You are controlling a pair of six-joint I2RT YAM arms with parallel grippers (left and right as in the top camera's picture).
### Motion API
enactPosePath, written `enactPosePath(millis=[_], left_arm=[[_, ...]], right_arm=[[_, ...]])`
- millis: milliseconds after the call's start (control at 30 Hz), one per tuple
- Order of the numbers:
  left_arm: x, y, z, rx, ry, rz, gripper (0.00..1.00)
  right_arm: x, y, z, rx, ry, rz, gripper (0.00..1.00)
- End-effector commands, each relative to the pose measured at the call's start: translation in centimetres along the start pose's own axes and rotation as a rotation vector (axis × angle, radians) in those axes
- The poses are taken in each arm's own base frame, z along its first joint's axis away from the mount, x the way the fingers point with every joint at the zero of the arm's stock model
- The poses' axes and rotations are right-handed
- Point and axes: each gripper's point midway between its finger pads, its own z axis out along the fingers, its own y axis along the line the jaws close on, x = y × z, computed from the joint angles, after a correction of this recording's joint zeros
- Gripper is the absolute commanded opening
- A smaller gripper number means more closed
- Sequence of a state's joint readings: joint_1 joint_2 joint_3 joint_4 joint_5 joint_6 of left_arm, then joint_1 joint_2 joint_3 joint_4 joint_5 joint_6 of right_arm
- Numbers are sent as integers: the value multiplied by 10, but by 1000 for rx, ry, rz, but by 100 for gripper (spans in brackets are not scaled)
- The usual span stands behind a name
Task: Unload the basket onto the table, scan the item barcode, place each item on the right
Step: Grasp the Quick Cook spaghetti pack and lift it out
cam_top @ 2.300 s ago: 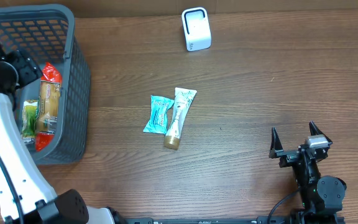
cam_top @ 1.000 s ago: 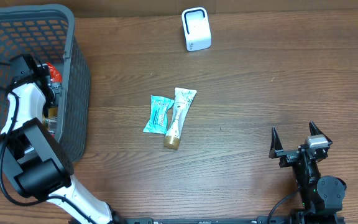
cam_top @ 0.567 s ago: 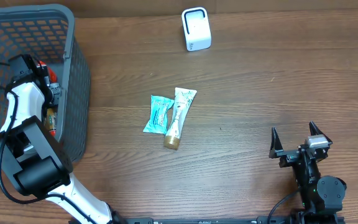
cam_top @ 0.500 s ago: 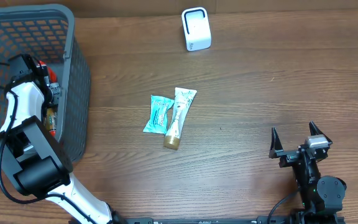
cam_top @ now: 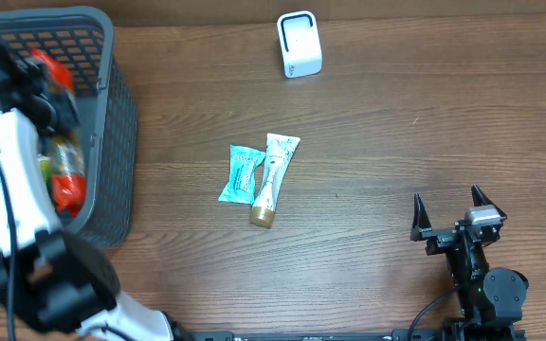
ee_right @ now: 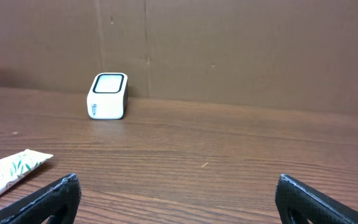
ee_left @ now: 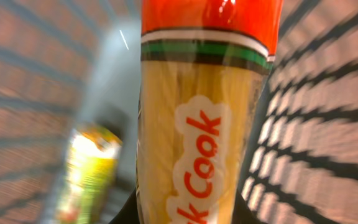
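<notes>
Two grippers: left gripper (ee_left: 185,214) clamped on the pasta packet (ee_left: 197,124) above the grey basket (cam_top: 112,142) at far left; right gripper (cam_top: 446,197) spread wide, near right. Scanner (cam_top: 299,44) far centre, well apart.

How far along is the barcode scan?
Done: the left gripper is shut on the Cook noodle packet in the grey basket. In hand: that packet, not yet clear of the basket. Left: carry it to the white scanner and show its barcode. Right gripper open, empty. Whether the tube and teal sachet mid-table were scanned can't be told.
</notes>
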State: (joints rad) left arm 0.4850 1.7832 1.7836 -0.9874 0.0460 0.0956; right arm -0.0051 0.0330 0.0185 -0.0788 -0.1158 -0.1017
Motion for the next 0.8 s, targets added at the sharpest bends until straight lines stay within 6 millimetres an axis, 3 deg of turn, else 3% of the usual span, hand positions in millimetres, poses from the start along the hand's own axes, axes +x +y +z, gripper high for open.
enactPosePath(millis=[0, 100, 167, 233, 333, 433, 600, 767], left_arm=[[-46, -7, -121, 13, -298, -36, 4], [-48, -23, -173, 86, -411, -33, 4], [-44, -37, -197, 160, -453, -27, 4], [-37, -56, -218, 246, -473, -9, 4], [-21, -82, -233, 332, -456, 33, 4], [-6, -110, -232, 393, -397, 82, 4], [23, -177, -220, 516, -267, 204, 4], [44, -214, -193, 457, -145, 233, 4]], right_arm=[[3, -1, 0, 6, 0, 0, 100], [3, -1, 0, 6, 0, 0, 100], [2, -1, 0, 7, -1, 0, 100], [2, -1, 0, 7, -1, 0, 100], [3, -1, 0, 6, 0, 0, 100], [2, -1, 0, 7, -1, 0, 100], [2, -1, 0, 7, -1, 0, 100], [2, -1, 0, 7, -1, 0, 100]])
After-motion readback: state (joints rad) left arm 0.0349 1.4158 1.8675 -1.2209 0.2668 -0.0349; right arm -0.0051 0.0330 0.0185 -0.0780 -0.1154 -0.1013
